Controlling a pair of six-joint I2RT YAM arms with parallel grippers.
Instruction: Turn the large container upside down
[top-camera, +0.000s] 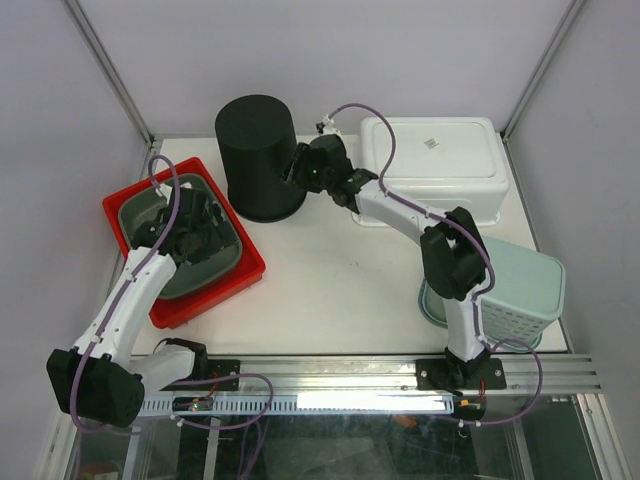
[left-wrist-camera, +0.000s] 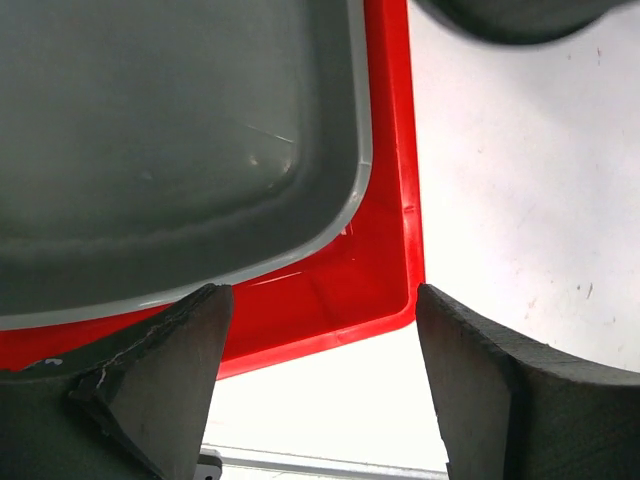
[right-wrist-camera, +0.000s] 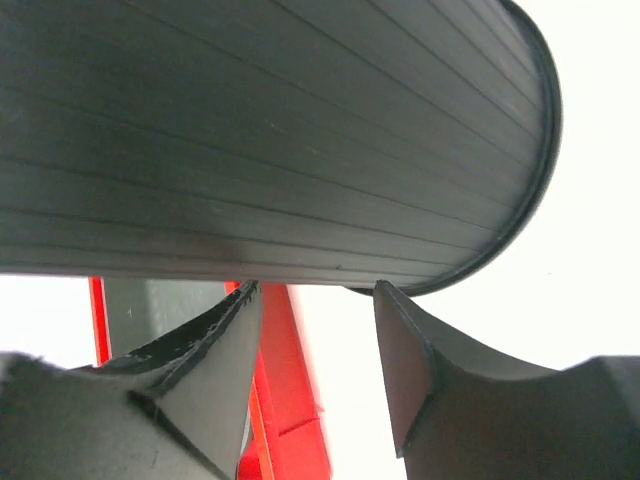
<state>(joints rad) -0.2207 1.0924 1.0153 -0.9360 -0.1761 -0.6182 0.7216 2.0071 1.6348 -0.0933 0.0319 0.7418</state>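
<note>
The large black ribbed container (top-camera: 258, 155) stands at the back of the table with its flat closed end up and its wider rim down. It fills the top of the right wrist view (right-wrist-camera: 260, 130). My right gripper (top-camera: 298, 172) is open, its fingertips right at the container's right side wall and holding nothing (right-wrist-camera: 315, 292). My left gripper (top-camera: 212, 228) is open and empty. It hovers over the near-right corner of the red tray (left-wrist-camera: 395, 200), with the table showing between its jaws (left-wrist-camera: 322, 300).
A grey tub (top-camera: 215, 265) lies in the red tray (top-camera: 200, 300) at the left; it also shows in the left wrist view (left-wrist-camera: 170, 130). A white tub (top-camera: 435, 160) sits at the back right. A pale green basket (top-camera: 515, 290) lies at the right edge.
</note>
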